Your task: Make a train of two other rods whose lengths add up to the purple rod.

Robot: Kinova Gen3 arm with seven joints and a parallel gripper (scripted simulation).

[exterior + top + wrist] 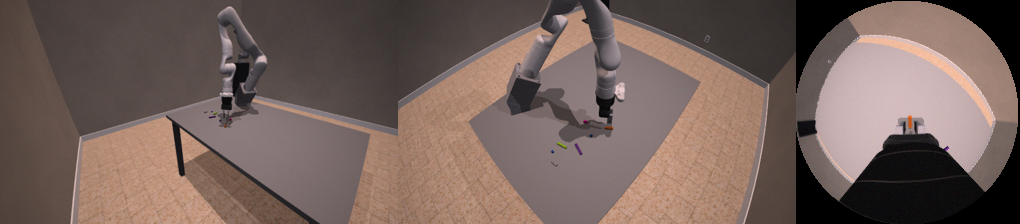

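My gripper (609, 122) (226, 119) (909, 125) is open, its fingers about half apart. It points down just above the orange rod (609, 128) (225, 126) (910, 120), which lies flat and shows between the fingers in the wrist view. The magenta rod (585, 121) (230, 119) lies apart from it. One blue rod (591, 135) (220, 120) lies between the orange and purple rods. The purple rod (578, 149) (212, 117) lies near the lime rod (562, 145) (215, 113). Another blue rod (552, 151) (212, 111) lies beside the lime one.
A small grey piece (554, 163) (205, 112) lies beyond the lime rod; its outline is faint against the table (647, 93) (280, 140). The arm's base (523, 93) (245, 94) stands at one side of the table. The arm's shadow falls over the magenta rod.
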